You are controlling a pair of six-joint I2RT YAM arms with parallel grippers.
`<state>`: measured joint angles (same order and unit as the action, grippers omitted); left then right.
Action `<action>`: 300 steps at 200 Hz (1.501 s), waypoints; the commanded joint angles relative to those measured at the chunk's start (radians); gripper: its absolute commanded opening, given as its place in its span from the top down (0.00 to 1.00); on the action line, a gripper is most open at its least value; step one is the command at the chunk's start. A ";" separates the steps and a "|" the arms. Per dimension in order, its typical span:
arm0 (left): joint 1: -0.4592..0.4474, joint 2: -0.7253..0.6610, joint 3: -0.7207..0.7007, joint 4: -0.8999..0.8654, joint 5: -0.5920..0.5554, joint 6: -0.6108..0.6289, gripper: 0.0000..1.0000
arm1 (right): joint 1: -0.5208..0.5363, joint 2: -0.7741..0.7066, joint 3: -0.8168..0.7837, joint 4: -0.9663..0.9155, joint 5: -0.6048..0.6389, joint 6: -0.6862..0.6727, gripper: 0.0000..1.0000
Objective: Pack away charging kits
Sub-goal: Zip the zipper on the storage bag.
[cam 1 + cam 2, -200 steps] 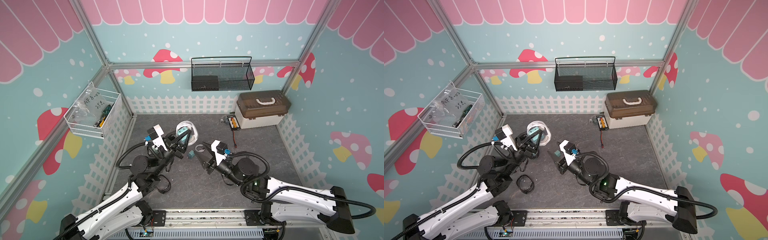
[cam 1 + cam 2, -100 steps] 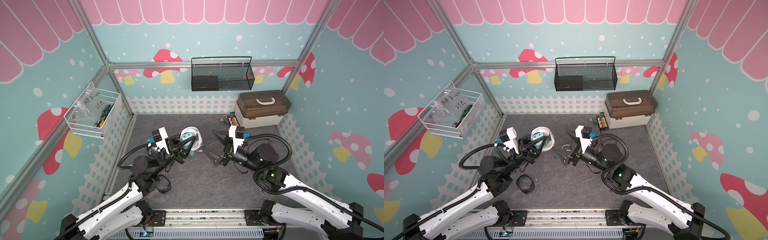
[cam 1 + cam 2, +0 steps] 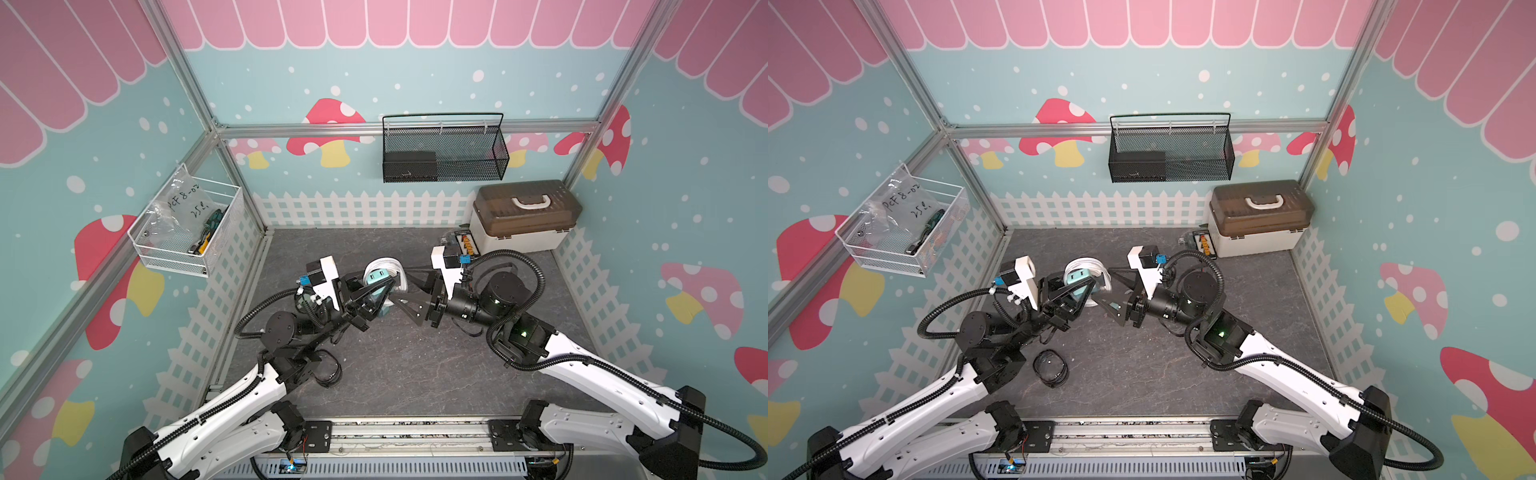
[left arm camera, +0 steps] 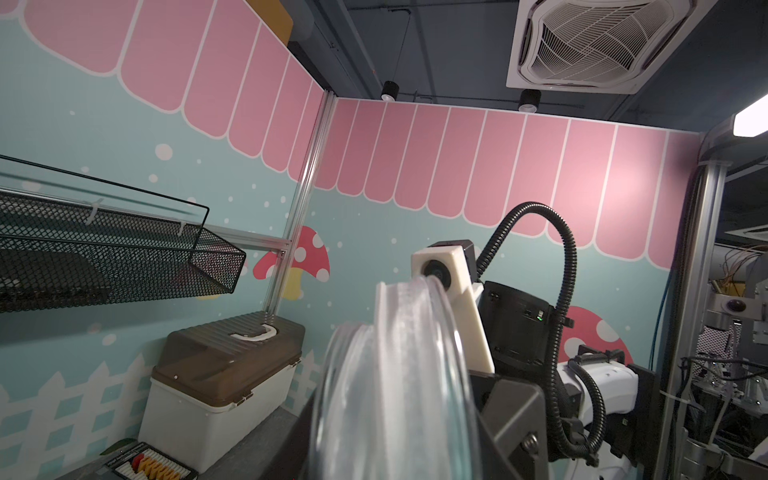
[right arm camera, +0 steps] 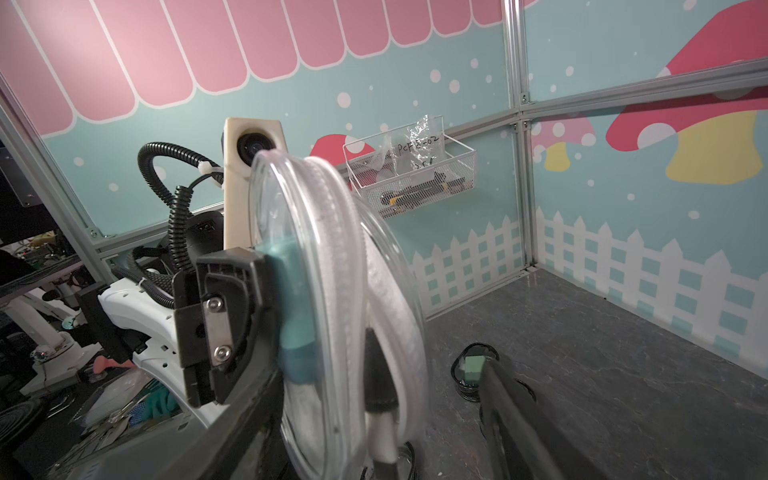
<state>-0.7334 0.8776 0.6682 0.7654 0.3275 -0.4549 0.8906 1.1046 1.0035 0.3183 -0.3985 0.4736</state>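
A clear pouch (image 3: 390,270) with a white zip rim stands on edge above the floor mat, a teal cube charger (image 3: 376,276) showing inside it. My left gripper (image 3: 380,293) is shut on this pouch (image 5: 332,311). My right gripper (image 3: 403,291) faces it from the other side, open, its fingers on either side of the pouch's rim. In the right wrist view a white cable (image 5: 384,432) with a black section hangs at the pouch. A black-rimmed pouch (image 3: 1050,368) lies on the mat by the left arm, and a green charger (image 5: 473,368) sits in it.
A beige box with a brown lid (image 3: 523,220) stands at the back right, with a black board with orange connectors (image 3: 465,247) beside it. A black mesh basket (image 3: 444,153) hangs on the back wall. A white wire basket (image 3: 187,232) hangs on the left wall.
My right gripper rose a little, swung round and came up against the pouch. My left gripper carried the pouch slightly rightward, still gripped.
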 commanded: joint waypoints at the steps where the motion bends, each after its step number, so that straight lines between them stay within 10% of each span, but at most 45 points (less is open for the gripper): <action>1: 0.006 -0.011 0.025 0.060 0.031 -0.026 1.00 | -0.004 0.013 0.032 0.073 -0.065 0.025 0.39; 79: 0.006 0.006 0.040 0.082 0.034 -0.048 1.00 | -0.004 0.031 0.032 0.143 -0.138 0.065 1.00; 138: 0.008 -0.017 0.069 -0.050 0.078 -0.052 0.52 | -0.036 0.035 0.080 0.028 -0.094 -0.012 1.00; 300: 0.025 -0.093 0.110 -0.286 0.094 -0.013 0.59 | -0.092 0.041 0.221 -0.418 -0.080 -0.266 1.00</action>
<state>-0.7097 0.8265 0.7364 0.4480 0.3744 -0.4675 0.8322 1.1625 1.2095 -0.0414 -0.5793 0.2623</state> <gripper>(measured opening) 0.414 0.062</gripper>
